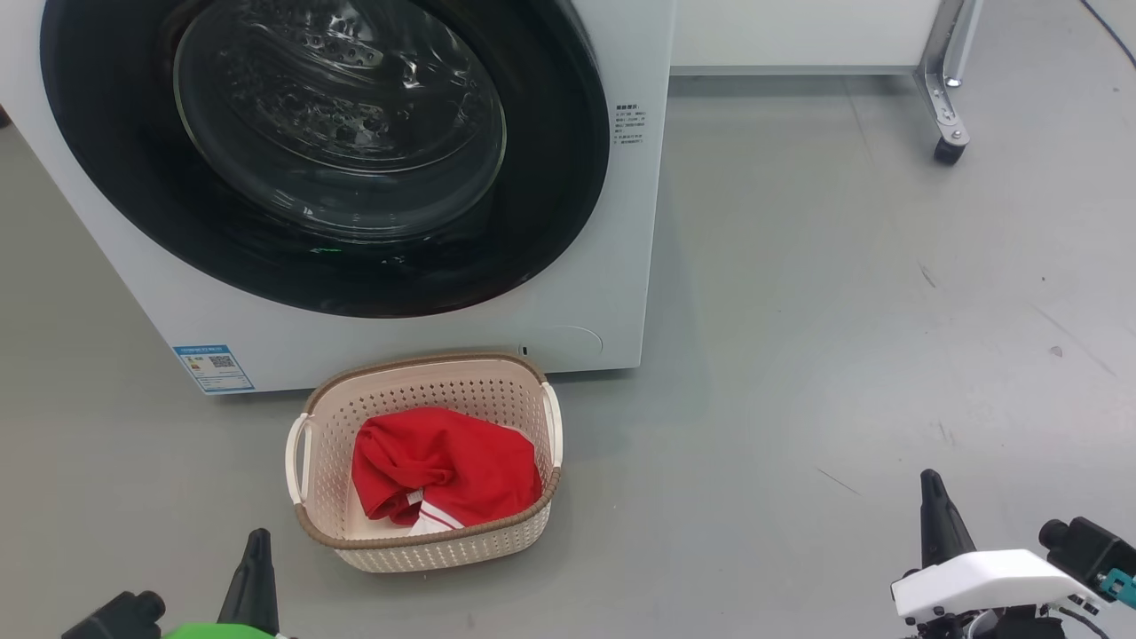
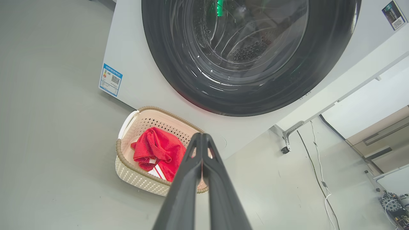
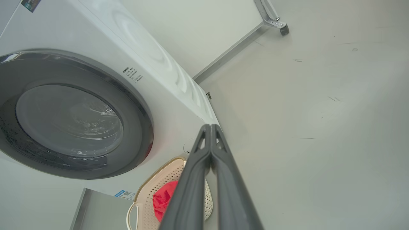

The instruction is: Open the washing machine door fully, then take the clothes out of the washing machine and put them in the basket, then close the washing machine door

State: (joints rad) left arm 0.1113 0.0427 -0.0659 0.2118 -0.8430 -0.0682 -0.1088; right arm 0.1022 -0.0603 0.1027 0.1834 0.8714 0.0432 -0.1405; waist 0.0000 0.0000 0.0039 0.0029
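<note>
Both tools, left tool (image 2: pixel 202 137) and right tool (image 3: pixel 211 127), are pressed together and empty. The clothes (image 1: pixel 444 466) lie in the basket (image 1: pixel 426 362) beside the washing machine (image 1: pixel 603 293). The washing machine door (image 1: pixel 550 195) looks shut (last step apparently complete), so you need only hold clear.

washing machine door (image 1: pixel 328 151) cropped, label (image 1: pixel 213 367) unreadable

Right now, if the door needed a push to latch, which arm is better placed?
Left, probably. The left gripper, shut, sits in front of the washing machine door, beside the basket. The right gripper, also shut, sits off to the right of the washing machine, over the floor.
</note>
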